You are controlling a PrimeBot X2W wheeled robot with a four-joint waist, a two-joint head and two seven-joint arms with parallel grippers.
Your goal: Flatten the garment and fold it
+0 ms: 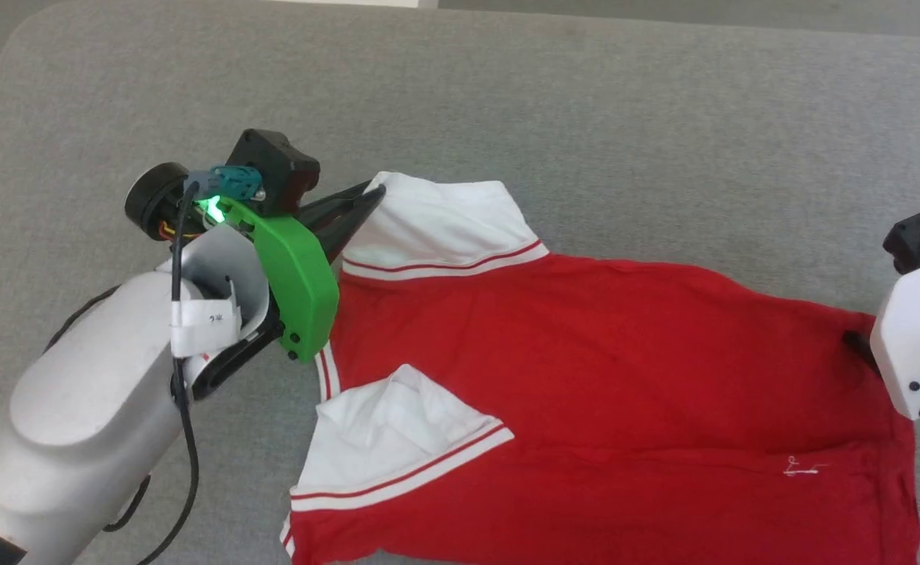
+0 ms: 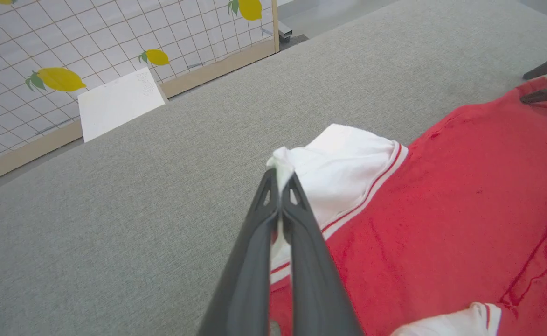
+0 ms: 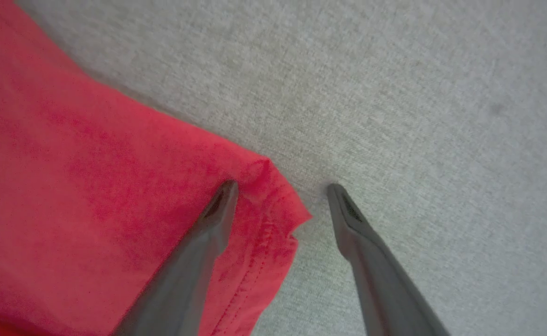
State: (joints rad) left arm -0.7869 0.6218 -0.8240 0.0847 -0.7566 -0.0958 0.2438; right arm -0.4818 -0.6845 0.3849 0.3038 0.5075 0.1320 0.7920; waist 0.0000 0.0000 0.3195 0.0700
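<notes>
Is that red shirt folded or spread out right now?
Spread out, not folded: the garment lies open across the grey surface, both white sleeves showing. The left gripper pinches one sleeve's corner.

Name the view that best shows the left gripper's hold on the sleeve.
Left wrist view: the left gripper's fingers, shut on a white fold of the sleeve, are seen close up. The head view shows that pinch small, from the side. The right wrist view shows the shirt's red hem corner instead.
</notes>
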